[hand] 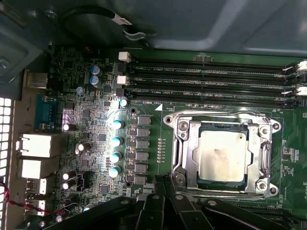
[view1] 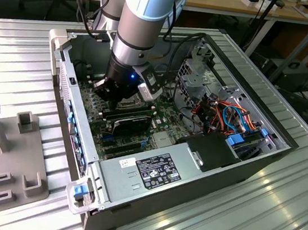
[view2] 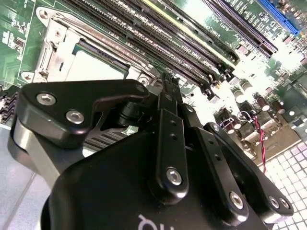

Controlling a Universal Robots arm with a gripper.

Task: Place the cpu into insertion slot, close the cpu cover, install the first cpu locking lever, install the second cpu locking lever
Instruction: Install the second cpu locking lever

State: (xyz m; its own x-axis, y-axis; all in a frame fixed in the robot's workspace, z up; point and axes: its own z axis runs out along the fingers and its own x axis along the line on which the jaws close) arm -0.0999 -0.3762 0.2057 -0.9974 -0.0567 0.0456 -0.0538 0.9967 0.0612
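Green motherboard [hand: 96,143]: cpu [hand: 223,155] seated under cpu cover [hand: 192,148]; pincer [view2: 165,88] fingertips together, empty, partly hidden.

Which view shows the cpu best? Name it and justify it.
The first wrist view: the cpu lies face-on, seated in the insertion slot with the cpu cover framing it. In the second wrist view the gripper hides part of its silver top. In the exterior view the arm stands over that area.

The arm [view1: 147,12] has pale blue joint caps over silver tubing; its gripper [view2: 168,88] is black, with silver-headed screws along its linkages.
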